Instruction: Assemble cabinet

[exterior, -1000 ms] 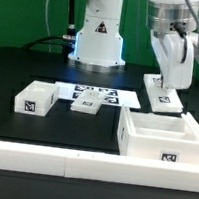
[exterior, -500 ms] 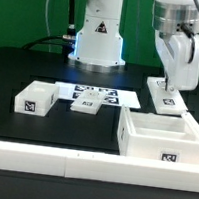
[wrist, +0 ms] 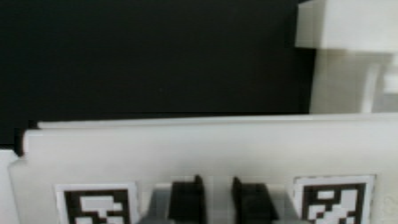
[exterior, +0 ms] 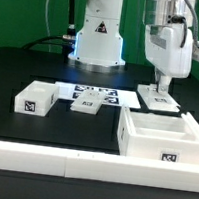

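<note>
One arm on the desk (exterior: 31,69), and its gripper (exterior: 159,91) is down on a flat white tagged block (exterior: 154,99), jaws closed on it. The wrist view shows two dark fingers (wrist: 185,198) side by side between two tags. One cabinet (exterior: 142,143) sits just in front of that block. Two more small blocks (exterior: 32,97) (exterior: 85,104) sit at one marker board (exterior: 96,92). One long rail (exterior: 79,166) runs along the front.
</note>
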### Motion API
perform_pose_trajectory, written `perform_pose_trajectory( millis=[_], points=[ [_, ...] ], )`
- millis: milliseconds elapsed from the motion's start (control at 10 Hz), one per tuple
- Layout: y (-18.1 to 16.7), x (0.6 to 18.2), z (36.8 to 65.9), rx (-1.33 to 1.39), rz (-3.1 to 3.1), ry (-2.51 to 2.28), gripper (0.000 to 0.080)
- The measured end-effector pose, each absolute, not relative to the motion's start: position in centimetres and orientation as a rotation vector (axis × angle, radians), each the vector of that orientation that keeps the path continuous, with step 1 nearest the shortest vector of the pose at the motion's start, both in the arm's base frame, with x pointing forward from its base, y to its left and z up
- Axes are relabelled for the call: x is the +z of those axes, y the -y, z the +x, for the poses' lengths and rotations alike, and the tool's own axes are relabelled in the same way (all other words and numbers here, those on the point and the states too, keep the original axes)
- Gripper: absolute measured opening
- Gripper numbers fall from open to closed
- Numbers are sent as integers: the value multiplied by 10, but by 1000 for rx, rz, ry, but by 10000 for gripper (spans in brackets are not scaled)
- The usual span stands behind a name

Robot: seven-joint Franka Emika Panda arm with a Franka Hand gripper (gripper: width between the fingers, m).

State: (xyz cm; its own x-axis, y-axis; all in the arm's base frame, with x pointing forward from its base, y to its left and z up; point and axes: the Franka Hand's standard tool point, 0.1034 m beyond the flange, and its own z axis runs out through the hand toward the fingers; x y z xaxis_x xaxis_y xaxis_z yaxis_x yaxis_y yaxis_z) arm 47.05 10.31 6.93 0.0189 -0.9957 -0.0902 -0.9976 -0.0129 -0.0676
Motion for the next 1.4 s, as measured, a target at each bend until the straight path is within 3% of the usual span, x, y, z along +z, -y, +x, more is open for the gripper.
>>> perform_pose_trajectory(
  millis=[1400],
  points=[
    [-113, 62, 465, 47, -2192, -2113, 64]
  ],
)
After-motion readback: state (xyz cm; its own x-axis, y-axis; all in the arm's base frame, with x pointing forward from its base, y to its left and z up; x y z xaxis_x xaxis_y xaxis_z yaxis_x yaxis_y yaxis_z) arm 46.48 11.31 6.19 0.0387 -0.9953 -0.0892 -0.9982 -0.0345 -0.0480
